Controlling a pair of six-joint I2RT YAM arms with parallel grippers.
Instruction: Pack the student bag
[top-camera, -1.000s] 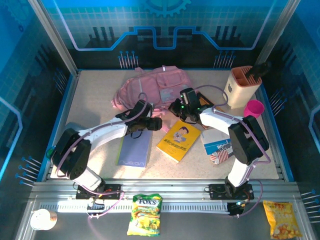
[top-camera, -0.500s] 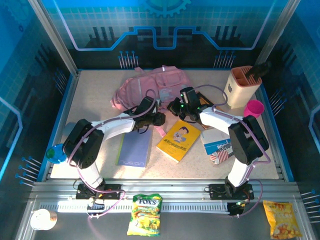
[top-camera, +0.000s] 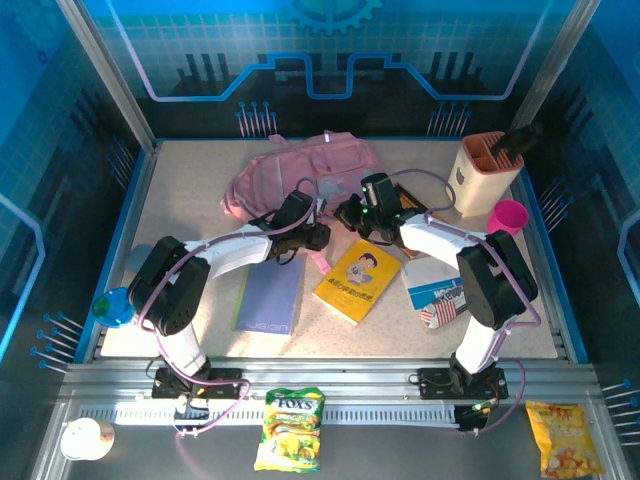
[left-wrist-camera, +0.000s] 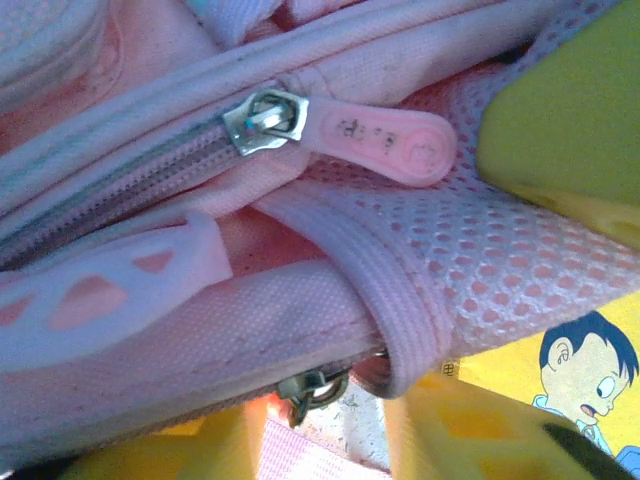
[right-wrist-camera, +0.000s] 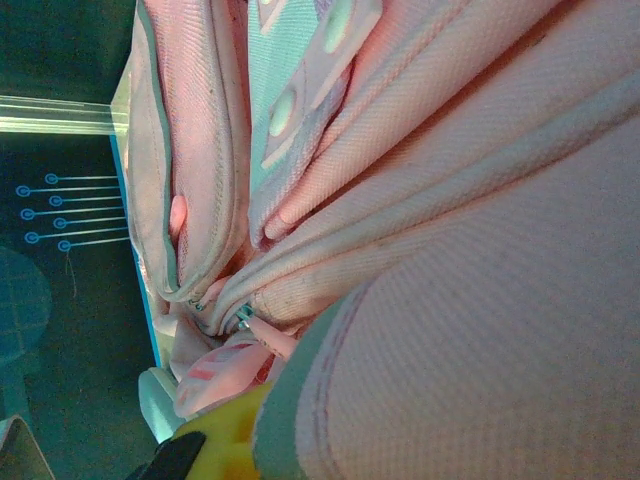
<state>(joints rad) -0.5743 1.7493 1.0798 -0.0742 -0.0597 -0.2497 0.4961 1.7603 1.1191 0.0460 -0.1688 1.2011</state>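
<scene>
Moved: your left gripper (top-camera: 317, 237) has travelled from the far end of the purple notebook (top-camera: 270, 297) up to the near hem of the student bag (top-camera: 310, 165). The right arm has not shifted.
Bag position: the bag lies slumped at the far-centre of the desk (top-camera: 180, 200), close to the far edge. Its near hem is just beside the yellow book (top-camera: 357, 280).
Left gripper: its fingers stand part-closed either side of a fabric fold below the zip pull (left-wrist-camera: 385, 145). You cannot tell whether they bite.
Right gripper (top-camera: 352, 216): pressed together and buried among bag folds. Whether cloth is caught between the fingers cannot be told.
Handling: expect a light, limp, non-fragile load that sags and folds wherever you leave it unsupported. The woven cloth should not slip.
Hold points: take the bound seam, the mesh strap (left-wrist-camera: 480, 260) or the zip pull. Avoid loose panels, which will likely bunch.
</scene>
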